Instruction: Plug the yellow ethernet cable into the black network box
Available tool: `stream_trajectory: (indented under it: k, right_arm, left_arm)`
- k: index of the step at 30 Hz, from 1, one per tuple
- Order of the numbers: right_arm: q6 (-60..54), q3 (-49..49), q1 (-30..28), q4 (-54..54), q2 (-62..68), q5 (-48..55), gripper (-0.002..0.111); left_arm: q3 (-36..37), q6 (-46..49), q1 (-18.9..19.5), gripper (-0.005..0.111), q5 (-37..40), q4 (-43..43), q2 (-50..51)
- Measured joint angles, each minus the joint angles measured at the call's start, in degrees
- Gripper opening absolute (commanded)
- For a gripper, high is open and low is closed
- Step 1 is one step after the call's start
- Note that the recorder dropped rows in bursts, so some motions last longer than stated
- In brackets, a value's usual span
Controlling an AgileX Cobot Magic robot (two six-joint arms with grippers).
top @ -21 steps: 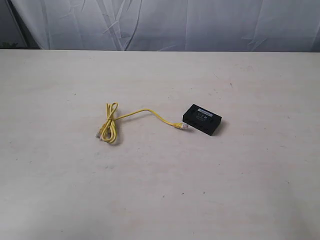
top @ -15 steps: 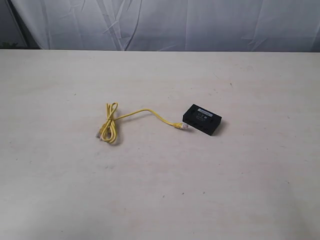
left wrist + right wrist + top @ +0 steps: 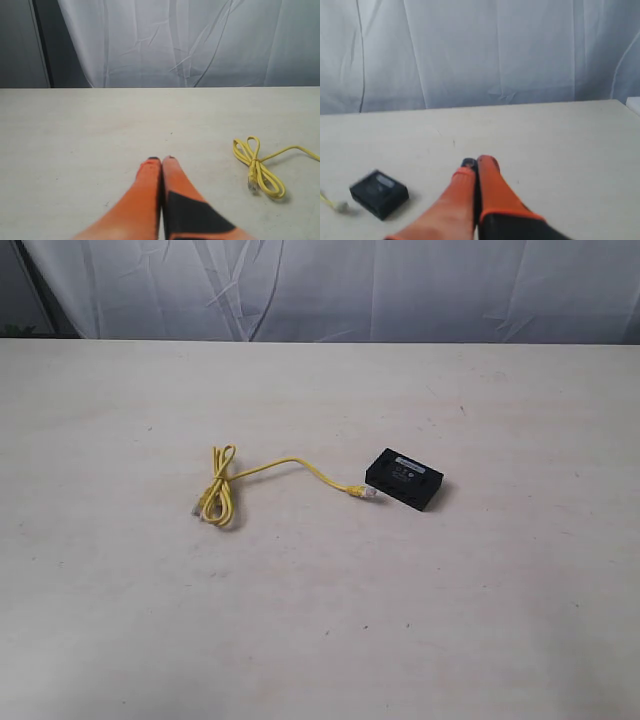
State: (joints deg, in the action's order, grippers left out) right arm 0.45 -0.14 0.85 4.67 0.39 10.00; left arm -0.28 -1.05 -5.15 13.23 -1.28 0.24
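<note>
The yellow ethernet cable (image 3: 285, 465) lies mid-table, its knotted bundle (image 3: 217, 495) to the left and one clear plug (image 3: 371, 495) resting just beside the black network box (image 3: 405, 478), apart from its side. The left wrist view shows the cable's bundle (image 3: 257, 167) with its other plug (image 3: 253, 185), off to one side of my left gripper (image 3: 161, 160), which is shut and empty. In the right wrist view the black network box (image 3: 379, 193) and a plug (image 3: 341, 206) sit well away from my right gripper (image 3: 477, 162), shut on nothing. Neither gripper appears in the exterior view.
The pale table (image 3: 320, 620) stretches wide around the objects. A white curtain (image 3: 350, 285) hangs behind its far edge. A white object's corner (image 3: 634, 105) shows at the table's edge in the right wrist view.
</note>
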Motion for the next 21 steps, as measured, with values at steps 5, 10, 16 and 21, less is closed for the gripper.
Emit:
stream_trajectory:
  k: [5, 10, 16, 21]
  right_arm:
    - [0.59, 0.0, 0.0, 13.28, 0.0, -16.49, -0.001]
    - [6.36, 0.0, 0.0, 22.48, -0.05, -23.74, -0.001]
    - [9.18, -3.59, 0.0, 18.9, 1.08, -23.68, -0.001]
    - [9.4, -12.74, 0.0, 13.46, 9.6, -22.16, -0.001]
  left_arm:
    - [0.0, 0.0, 0.0, 0.0, 0.0, -1.75, 0.0]
    - [0.0, 0.0, 0.0, 0.0, 0.0, -5.64, 0.0]
    - [0.0, 0.0, 0.0, 0.0, -1.72, -14.6, 0.0]
    - [0.0, 0.0, 0.0, 0.0, -3.95, -19.82, 0.0]
